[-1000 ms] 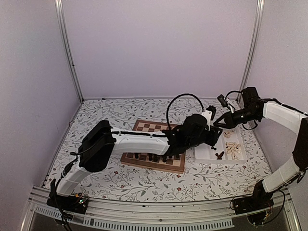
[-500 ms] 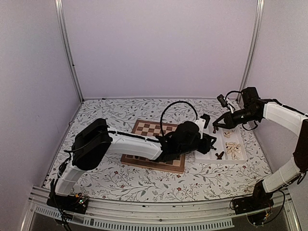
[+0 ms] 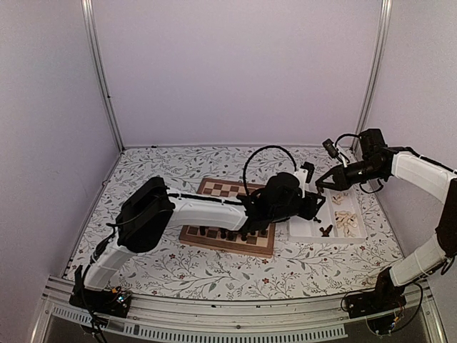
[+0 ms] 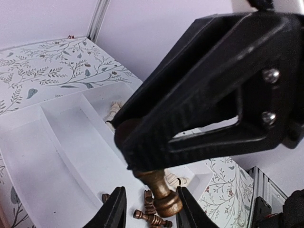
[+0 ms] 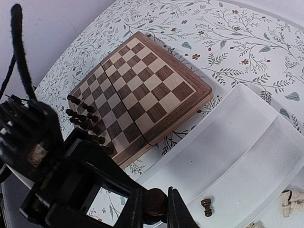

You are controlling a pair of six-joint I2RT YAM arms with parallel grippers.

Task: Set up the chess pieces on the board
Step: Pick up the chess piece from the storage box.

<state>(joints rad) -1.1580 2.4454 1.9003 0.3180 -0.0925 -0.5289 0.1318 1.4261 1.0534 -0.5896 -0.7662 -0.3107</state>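
A square wooden chessboard [image 3: 220, 190] with dark and cream checks lies on the leaf-patterned tabletop [image 3: 157, 179]. Small dark chess pieces [image 3: 221, 234] stand in a row along its near edge. Just right of it sits a white rectangular compartment tray [image 3: 305, 227] — cream pieces [image 3: 348, 221] heaped in one section, a few loose dark pieces [image 3: 326, 230] beside them. The white-and-black left arm [image 3: 200, 211] stretches across the board. The left claw [image 3: 316, 204] hangs over the tray — close beside the right claw [image 3: 320, 187].
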